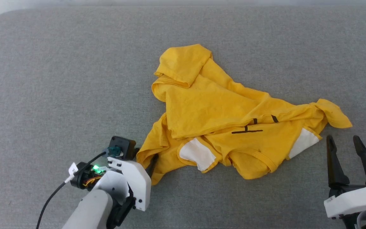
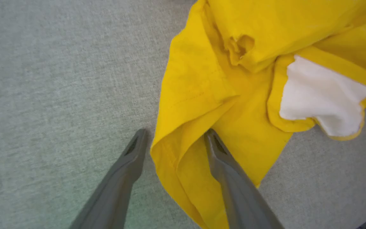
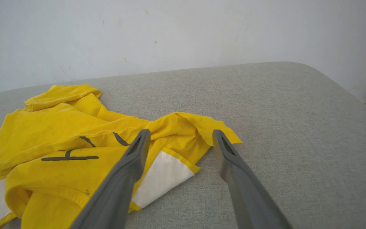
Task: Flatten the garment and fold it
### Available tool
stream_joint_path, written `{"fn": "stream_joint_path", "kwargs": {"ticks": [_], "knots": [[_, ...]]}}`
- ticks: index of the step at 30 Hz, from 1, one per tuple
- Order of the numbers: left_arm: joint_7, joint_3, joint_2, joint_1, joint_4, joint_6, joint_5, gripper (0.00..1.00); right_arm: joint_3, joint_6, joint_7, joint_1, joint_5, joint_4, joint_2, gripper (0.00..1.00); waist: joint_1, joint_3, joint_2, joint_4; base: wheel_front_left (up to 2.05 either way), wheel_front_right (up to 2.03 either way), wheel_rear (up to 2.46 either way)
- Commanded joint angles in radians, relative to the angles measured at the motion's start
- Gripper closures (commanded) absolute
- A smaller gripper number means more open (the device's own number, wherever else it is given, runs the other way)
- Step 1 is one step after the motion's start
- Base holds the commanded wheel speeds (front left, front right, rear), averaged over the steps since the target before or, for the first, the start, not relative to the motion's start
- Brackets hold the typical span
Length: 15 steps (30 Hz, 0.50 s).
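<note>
The garment (image 1: 208, 108) is a bright yellow T-shirt lying crumpled mid-table, with white patches (image 1: 197, 152) along its near edge and black line marks (image 1: 246, 129). My left gripper (image 1: 145, 158) is at its lower left corner. In the left wrist view the left gripper (image 2: 175, 136) stands open, its fingers (image 2: 129, 165) astride a raised fold of the garment (image 2: 195, 79); one finger lies on the cloth, the other on the table. My right gripper (image 1: 342, 141) is open just off the garment's right end. In the right wrist view the right gripper (image 3: 180, 135) points at that end of the garment (image 3: 43, 133).
The grey fabric-covered table (image 1: 59, 79) stretches wide to the left and behind the garment. In the right wrist view a white wall (image 3: 183, 31) rises behind the table's far edge, and the table's rounded corner (image 3: 322, 73) drops off to the right.
</note>
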Motion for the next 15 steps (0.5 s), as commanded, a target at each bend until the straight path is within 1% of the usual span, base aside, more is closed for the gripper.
{"fn": "stream_joint_path", "kwargs": {"ticks": [1,6,9,11,14,15], "knots": [[-0.014,-0.005,-0.007,-0.008,0.028,-0.014,-0.008,1.0,-0.001,-0.001,-0.007,-0.012,0.008,0.004,0.003,0.0,0.0,-0.004,0.0,-0.004,0.0,0.0,0.0],[-0.089,0.011,-0.02,-0.024,0.04,-0.027,-0.029,1.0,-0.008,-0.001,-0.008,-0.006,0.012,0.006,0.003,0.0,0.0,-0.02,0.0,-0.002,0.0,0.0,0.0],[-0.122,0.046,-0.01,-0.024,0.021,-0.024,-0.054,1.0,-0.011,-0.001,-0.005,0.0,0.01,0.006,0.003,0.0,0.0,-0.03,0.0,0.002,0.0,0.0,0.0],[-0.137,0.079,0.008,-0.02,0.002,-0.012,-0.069,1.0,-0.013,-0.001,-0.003,0.003,0.009,0.004,0.003,0.0,0.0,-0.035,0.0,0.005,0.0,0.0,0.0],[-0.155,0.134,0.046,-0.006,-0.021,0.021,-0.076,1.0,-0.014,-0.001,0.001,0.008,0.01,0.001,0.003,0.0,0.0,-0.038,0.0,0.009,0.0,0.0,0.0],[-0.155,0.134,0.046,-0.006,-0.021,0.021,-0.076,1.0,-0.014,-0.001,0.001,0.008,0.01,0.001,0.003,0.0,0.0,-0.038,0.0,0.009,0.0,0.0,0.0]]}}
